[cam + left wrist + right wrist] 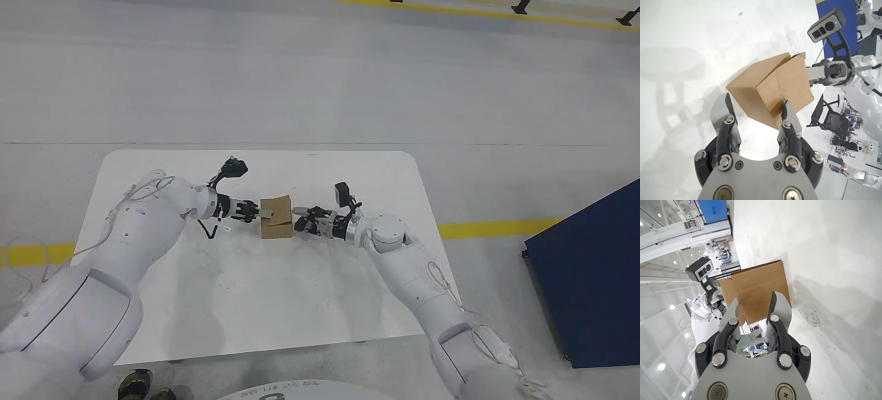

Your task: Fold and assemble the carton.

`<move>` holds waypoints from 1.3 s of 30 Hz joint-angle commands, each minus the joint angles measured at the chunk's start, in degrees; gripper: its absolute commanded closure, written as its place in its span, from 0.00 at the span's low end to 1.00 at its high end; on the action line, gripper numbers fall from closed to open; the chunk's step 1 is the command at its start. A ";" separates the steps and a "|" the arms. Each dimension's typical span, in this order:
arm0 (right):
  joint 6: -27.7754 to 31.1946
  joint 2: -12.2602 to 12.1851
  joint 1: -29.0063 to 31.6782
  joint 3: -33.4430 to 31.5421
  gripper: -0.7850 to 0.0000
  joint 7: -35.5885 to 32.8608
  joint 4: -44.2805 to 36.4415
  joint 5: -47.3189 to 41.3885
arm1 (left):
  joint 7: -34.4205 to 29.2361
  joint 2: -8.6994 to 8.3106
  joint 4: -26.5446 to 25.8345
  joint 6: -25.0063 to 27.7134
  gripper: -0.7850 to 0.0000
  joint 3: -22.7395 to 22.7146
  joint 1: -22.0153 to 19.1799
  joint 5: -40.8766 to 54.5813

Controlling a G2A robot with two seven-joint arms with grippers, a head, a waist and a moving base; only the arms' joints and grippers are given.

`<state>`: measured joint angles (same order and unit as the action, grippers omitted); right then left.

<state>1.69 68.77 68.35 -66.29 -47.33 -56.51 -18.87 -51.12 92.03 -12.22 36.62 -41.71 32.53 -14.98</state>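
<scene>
The left gripper (757, 109) hangs low over the tabletop (250, 310), about midway along it and somewhat nearer the far edge than the near one. Its fingers (787, 111) are spread wide and hold nothing. The near corner of the carton (770, 85) sits just ahead of the tips, and one tip looks to touch the edge of a flap. The carton rests on the tabletop directly between the two arms. It is a squat brown box with no marked long side. Its body is already squared up, and its loose flaps (757, 289) stand out on the side toward the right arm. The right gripper (755, 305) faces it from the opposite side, level with the left one. Its fingers are also apart, with the broad flap lying across the gap between them, and I see no clamp on the cardboard. Both arms are equally close, so my guess is that the next fold depends on the line running gripper, carton, gripper across the tabletop. One side would brace the box while the other presses a flap inward. White surface lies open all around the box, with more of it toward the near edge and wide margins to both side edges, so a shove has room before anything reaches a rim.
</scene>
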 commanded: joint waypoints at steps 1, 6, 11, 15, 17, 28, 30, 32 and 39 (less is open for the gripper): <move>0.83 -0.13 0.23 -0.70 0.55 -0.33 0.07 -0.84 | 0.00 0.01 0.04 -0.08 0.40 -0.04 0.01 -0.06; 3.60 -0.45 1.21 -1.95 0.31 -2.55 -0.98 -2.53 | 0.14 0.01 0.09 -0.12 0.40 -0.17 0.02 -0.15; 2.65 -0.29 1.12 -0.07 0.31 -1.18 -3.14 1.01 | 0.09 0.01 0.12 -0.12 0.41 -0.25 0.04 -0.34; 1.32 -0.09 0.61 0.94 0.37 -0.17 -3.37 2.13 | 0.12 -0.01 0.16 -0.05 0.42 -0.39 0.01 -0.35; 0.44 0.01 0.31 1.36 0.45 0.29 -3.28 2.52 | 0.09 -0.02 0.16 -0.02 0.42 -0.44 0.00 -0.38; -2.13 0.31 -1.21 2.36 0.58 0.51 -1.44 2.64 | -0.14 -0.03 0.08 0.24 0.41 -0.70 0.03 -0.53; -2.04 0.32 -1.24 2.43 0.60 0.56 -1.41 2.81 | -0.22 -0.03 0.07 0.20 0.41 -0.71 0.01 -0.62; -2.26 0.30 -1.29 2.49 0.61 0.62 -1.40 3.06 | -0.27 -0.02 0.06 0.17 0.42 -0.74 0.02 -0.67; -3.28 0.25 -1.39 2.75 0.62 0.99 -1.93 4.05 | -0.28 0.02 0.06 -0.03 0.42 -0.80 -0.01 -0.95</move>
<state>-1.59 69.02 66.95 -63.54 -46.40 -58.35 -14.84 -51.36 92.05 -12.17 36.61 -42.51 32.53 -15.88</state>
